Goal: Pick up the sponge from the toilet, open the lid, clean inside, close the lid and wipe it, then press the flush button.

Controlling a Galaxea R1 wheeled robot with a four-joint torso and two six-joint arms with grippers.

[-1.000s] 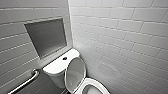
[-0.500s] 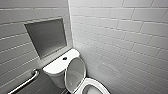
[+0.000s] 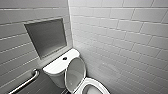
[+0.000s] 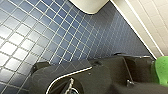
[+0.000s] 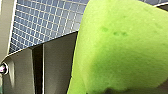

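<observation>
The white toilet (image 3: 58, 68) stands in the corner in the head view. Its lid (image 3: 75, 72) is raised and leans back against the tank, leaving the oval bowl (image 3: 93, 87) uncovered. The small dark flush button (image 3: 64, 58) sits in the middle of the tank top. The bright green sponge (image 5: 120, 50) looms large and close in the right wrist view, with my right gripper shut on it. A corner of the sponge (image 4: 161, 71) also shows in the left wrist view. My left gripper is open and holds nothing, low over the blue tiled floor (image 4: 37, 37).
A metal grab bar (image 3: 25, 82) runs along the left wall, below a recessed niche (image 3: 46, 37). A white tiled wall (image 3: 120, 37) closes in right of the toilet. The toilet's white base (image 4: 88, 5) and a pale baseboard (image 4: 140, 22) border the floor.
</observation>
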